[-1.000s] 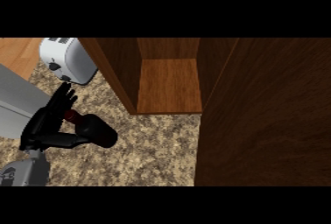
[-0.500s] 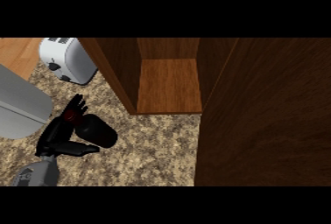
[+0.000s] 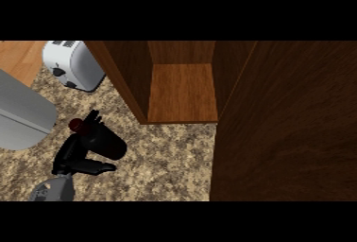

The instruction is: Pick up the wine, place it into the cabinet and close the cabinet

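Observation:
The wine bottle (image 3: 106,143) is dark with a red top (image 3: 75,124). It stands on the speckled counter at the lower left, tilted away from the open cabinet. My left hand (image 3: 72,155) is curled round it: the fingers (image 3: 93,118) show behind the bottle and the thumb (image 3: 99,167) in front. The cabinet (image 3: 182,92) is open, and its wooden shelf is bare. Its dark door (image 3: 286,127) stands wide at the right. My right hand is out of view.
A white toaster (image 3: 70,64) sits at the back left, beside the cabinet's left wall (image 3: 122,80). A grey rounded body (image 3: 21,118) fills the left edge. The granite counter (image 3: 167,160) runs between the bottle and the door.
My left hand has sunk a little lower and turned right, with its fingers and thumb closing round the bottle. The bottle has hardly shifted.

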Motion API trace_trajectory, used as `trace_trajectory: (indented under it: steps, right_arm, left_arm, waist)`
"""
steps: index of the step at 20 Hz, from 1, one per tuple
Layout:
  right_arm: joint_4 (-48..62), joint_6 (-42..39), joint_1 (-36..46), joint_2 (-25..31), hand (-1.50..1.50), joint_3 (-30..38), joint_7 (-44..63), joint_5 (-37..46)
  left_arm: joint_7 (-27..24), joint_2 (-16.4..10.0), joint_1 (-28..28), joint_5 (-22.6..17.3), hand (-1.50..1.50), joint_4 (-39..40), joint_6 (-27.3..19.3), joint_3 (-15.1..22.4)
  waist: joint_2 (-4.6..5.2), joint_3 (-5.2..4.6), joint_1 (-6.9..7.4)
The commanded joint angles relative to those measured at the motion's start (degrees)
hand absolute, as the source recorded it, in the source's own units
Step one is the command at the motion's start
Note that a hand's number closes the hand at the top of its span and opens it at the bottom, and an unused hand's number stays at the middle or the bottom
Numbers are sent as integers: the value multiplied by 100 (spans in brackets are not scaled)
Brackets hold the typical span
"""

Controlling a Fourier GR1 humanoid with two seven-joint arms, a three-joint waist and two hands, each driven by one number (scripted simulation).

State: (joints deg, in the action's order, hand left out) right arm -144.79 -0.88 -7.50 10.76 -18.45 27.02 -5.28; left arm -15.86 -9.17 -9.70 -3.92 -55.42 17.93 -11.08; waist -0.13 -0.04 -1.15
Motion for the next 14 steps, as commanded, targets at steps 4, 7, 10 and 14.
trace_trajectory:
  steps: [4,7,10,14]
  right_arm:
    - [-1516,45,-385,111,-150,-9,588,-367]
    - [-1093,169,-153,-127,-150,-407,435,3]
    - [-1205,-24,-271,105,-150,146,348,-471]
    - [-1280,216,-148,-62,-150,-167,649,-158]
  left_arm:
    - [-400,31,-155,-237,-150,651,124,-265]
    - [-419,272,-461,-419,-150,912,9,-376]
    - [-703,284,-240,-661,-150,1231,376,-537]
    - [-350,211,-517,-932,-150,1237,490,-666]
  waist:
    - [-1,-2,3]
    - [4,-3,21]
    - [7,-1,2]
    - [-4,0,47]
